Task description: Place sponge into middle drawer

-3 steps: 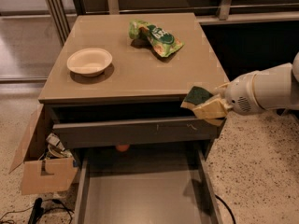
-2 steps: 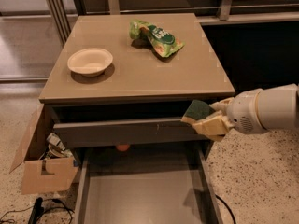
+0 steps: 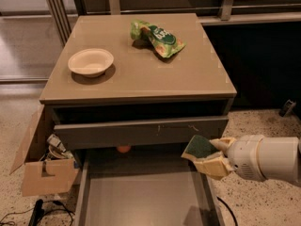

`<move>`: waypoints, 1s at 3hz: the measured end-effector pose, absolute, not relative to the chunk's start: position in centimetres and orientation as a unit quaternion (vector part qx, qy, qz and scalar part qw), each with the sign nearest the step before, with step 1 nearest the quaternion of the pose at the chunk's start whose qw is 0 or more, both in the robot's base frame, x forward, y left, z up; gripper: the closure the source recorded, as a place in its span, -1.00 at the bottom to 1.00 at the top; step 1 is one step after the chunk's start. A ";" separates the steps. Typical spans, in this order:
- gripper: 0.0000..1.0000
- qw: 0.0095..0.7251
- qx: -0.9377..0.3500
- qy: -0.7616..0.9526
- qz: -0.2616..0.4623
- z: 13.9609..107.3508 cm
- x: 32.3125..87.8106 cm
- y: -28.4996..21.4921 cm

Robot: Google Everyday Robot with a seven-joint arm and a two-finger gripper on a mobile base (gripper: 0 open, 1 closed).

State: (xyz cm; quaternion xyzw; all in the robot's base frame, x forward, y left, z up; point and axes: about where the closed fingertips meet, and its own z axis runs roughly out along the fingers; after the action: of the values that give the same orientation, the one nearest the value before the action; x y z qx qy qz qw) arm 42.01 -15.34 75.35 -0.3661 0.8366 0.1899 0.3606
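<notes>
The sponge [image 3: 199, 147], dark green scouring side up over yellow foam, is held between the cream fingers of my gripper [image 3: 208, 155]. The gripper is shut on the sponge and reaches in from the right on a white arm [image 3: 263, 164]. It hangs just above the right side of the open middle drawer [image 3: 141, 194], a wide grey box with a flat floor and thin side walls. The sponge sits in front of the lower right end of the grey drawer front panel [image 3: 136, 132], apart from the drawer floor.
On the tan cabinet top [image 3: 188, 74] stand a cream bowl [image 3: 91, 61] and a green snack bag [image 3: 157, 37]. A small orange object [image 3: 123, 149] lies at the back of the drawer. An open cardboard box [image 3: 44, 168] and cables lie on the floor at the left.
My gripper has moved down with the sponge, from beside the cabinet's right edge to above the open drawer's right side.
</notes>
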 end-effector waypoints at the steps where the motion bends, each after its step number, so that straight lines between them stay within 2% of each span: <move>1: 1.00 0.357 -0.371 0.837 0.185 71.4 42.0 -15.1; 2: 1.00 0.348 -0.372 0.841 0.179 65.5 42.6 -13.3; 3: 1.00 0.348 -0.372 0.842 0.179 65.5 42.6 -13.3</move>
State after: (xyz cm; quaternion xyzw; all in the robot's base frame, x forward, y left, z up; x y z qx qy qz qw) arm 42.58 -13.32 65.46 -0.3723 0.8416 0.1789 0.3481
